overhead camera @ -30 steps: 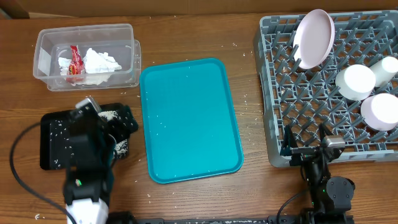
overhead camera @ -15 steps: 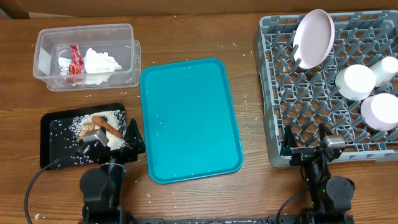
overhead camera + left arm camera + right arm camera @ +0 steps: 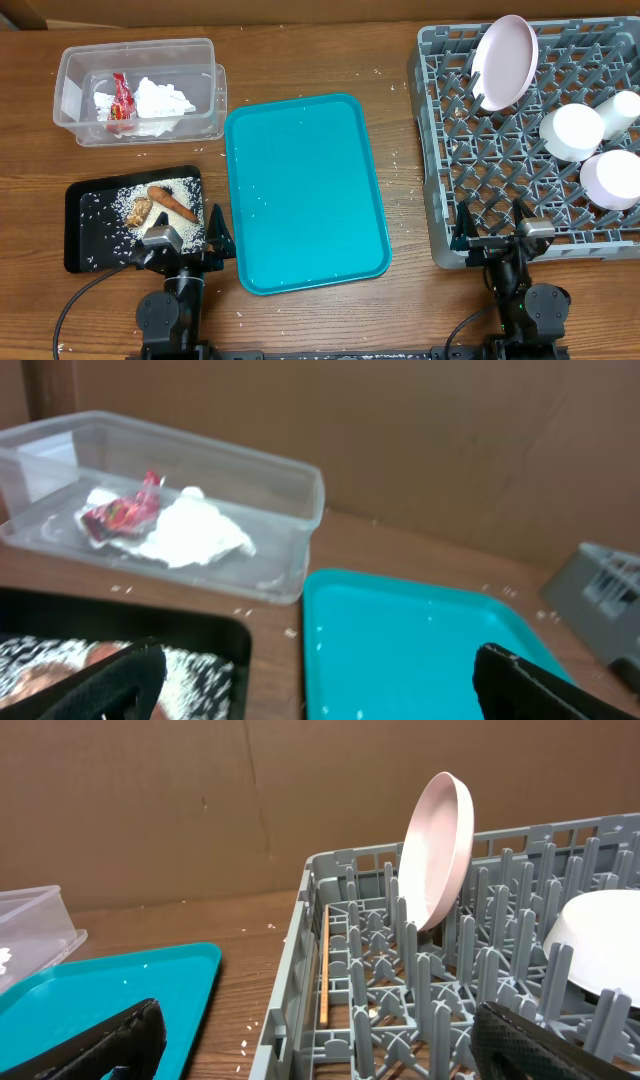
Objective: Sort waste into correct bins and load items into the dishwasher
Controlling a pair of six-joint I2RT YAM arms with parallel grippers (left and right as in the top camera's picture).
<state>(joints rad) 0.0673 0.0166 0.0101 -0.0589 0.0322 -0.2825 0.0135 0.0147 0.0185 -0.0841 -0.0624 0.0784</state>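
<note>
The teal tray lies bare in the middle. A black tray at the left holds rice and food scraps. A clear bin at the back left holds a red wrapper and white tissue. The grey dishwasher rack holds a pink plate, white cups and a chopstick. My left gripper is open and empty at the front edge between the two trays. My right gripper is open and empty at the rack's front edge.
Loose rice grains are scattered on the wooden table around the trays. A cardboard wall stands behind the table. Cables run from both grippers at the front edge.
My left arm has drawn back from above the black tray to the front edge, uncovering the rice and scraps. The right arm has not moved.
</note>
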